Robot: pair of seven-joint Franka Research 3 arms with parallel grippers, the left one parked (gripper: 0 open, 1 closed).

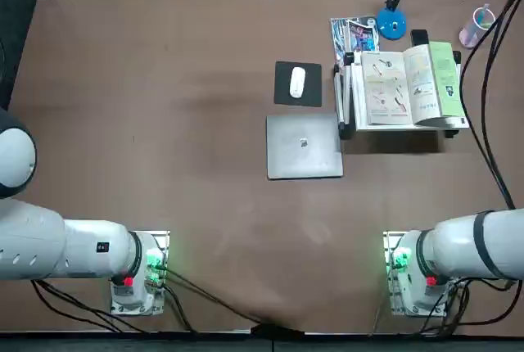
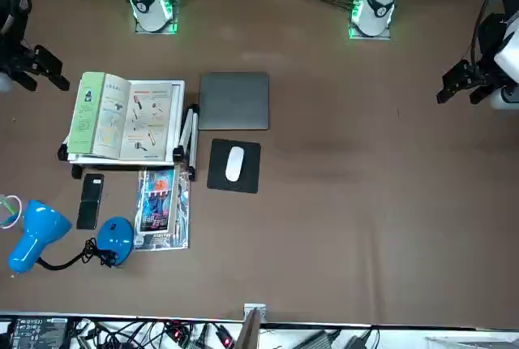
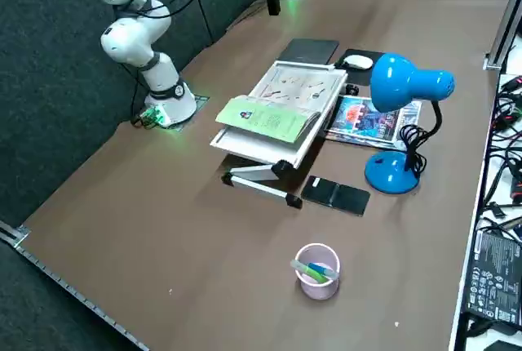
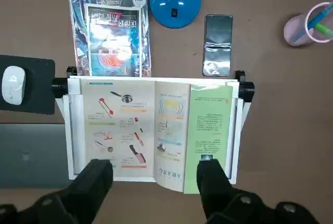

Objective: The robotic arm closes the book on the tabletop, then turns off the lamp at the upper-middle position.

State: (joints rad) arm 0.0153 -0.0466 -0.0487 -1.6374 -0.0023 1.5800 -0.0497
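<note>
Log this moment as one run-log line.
right gripper: open, empty | book: open on white stand | desk lamp: upright | closing: not yet done

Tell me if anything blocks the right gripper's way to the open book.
Nothing visible does. The right gripper hangs raised on the robot's side of the book, fingers apart, and the pages lie uncovered on the white stand.

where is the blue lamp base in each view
top view: blue lamp base, near the top edge, right of centre
front view: lower left, beside the lamp's blue shade
right side view: right of centre, under the lamp's shade
right wrist view: beyond the book from the right gripper, between magazine and phone
shared landmark: the open book on its white stand
</note>
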